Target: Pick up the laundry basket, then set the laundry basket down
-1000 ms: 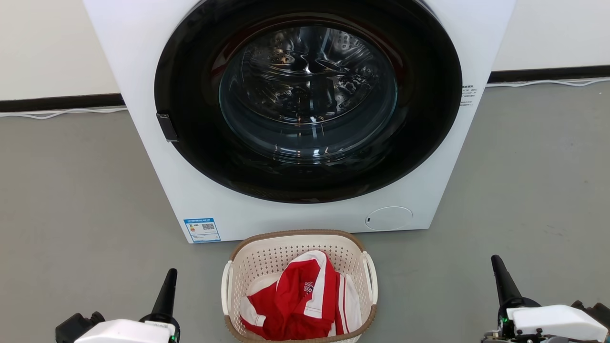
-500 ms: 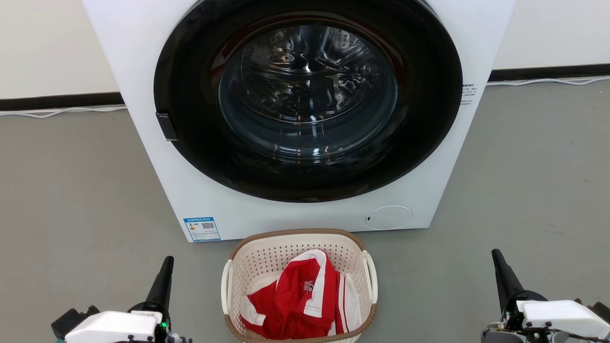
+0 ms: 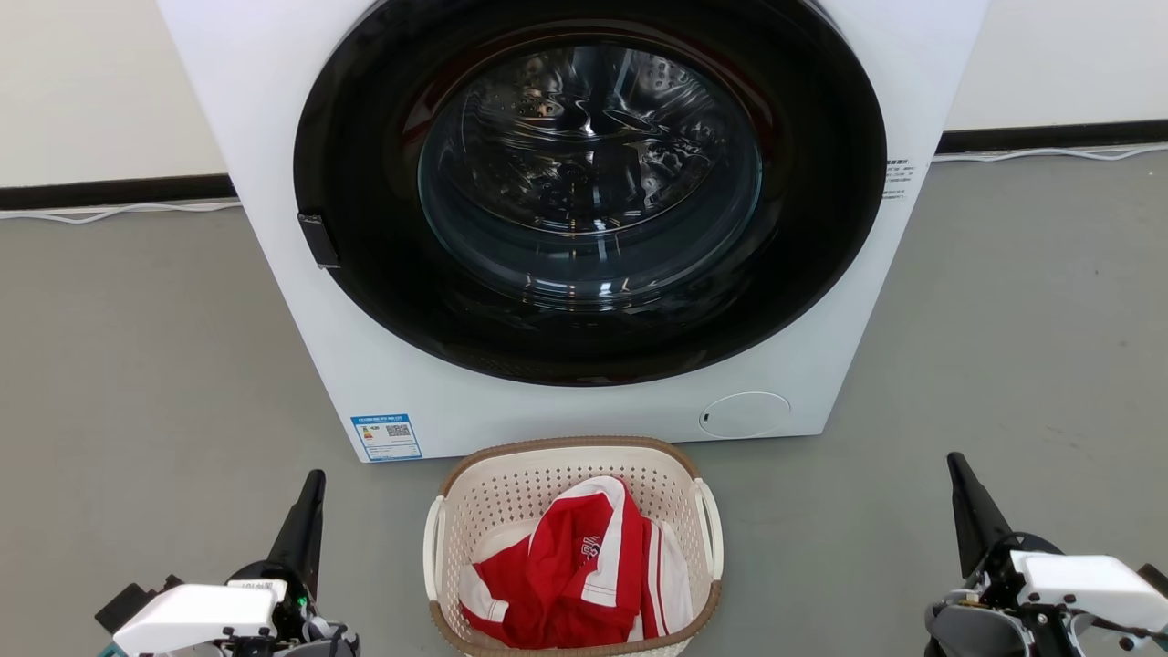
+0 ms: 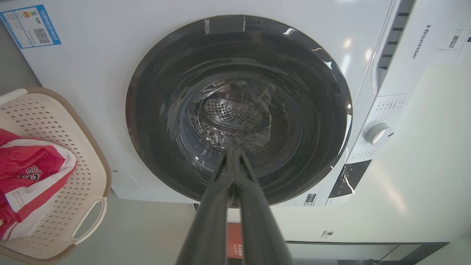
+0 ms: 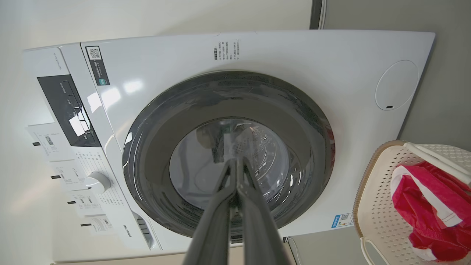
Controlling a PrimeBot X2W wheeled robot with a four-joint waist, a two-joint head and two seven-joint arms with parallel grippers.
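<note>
Now left end effector (image 3: 313, 484) and right end effector (image 3: 956, 465), both clenched, flank laundry basket (image 3: 538, 488).

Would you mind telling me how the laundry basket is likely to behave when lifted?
Probably stiff: the laundry basket is moulded perforated plastic. Likely light, holding a red-and-white garment. Lifted by one white handle, it may tilt.

The left gripper (image 4: 232, 156) rises from the bottom middle of the frame, fingers pressed together, tips over the washing machine's (image 4: 95, 66) dark round door (image 4: 154, 110). At the left edge sits the laundry basket (image 4: 55, 121), with a red-and-white garment (image 4: 29, 169) inside.
</note>
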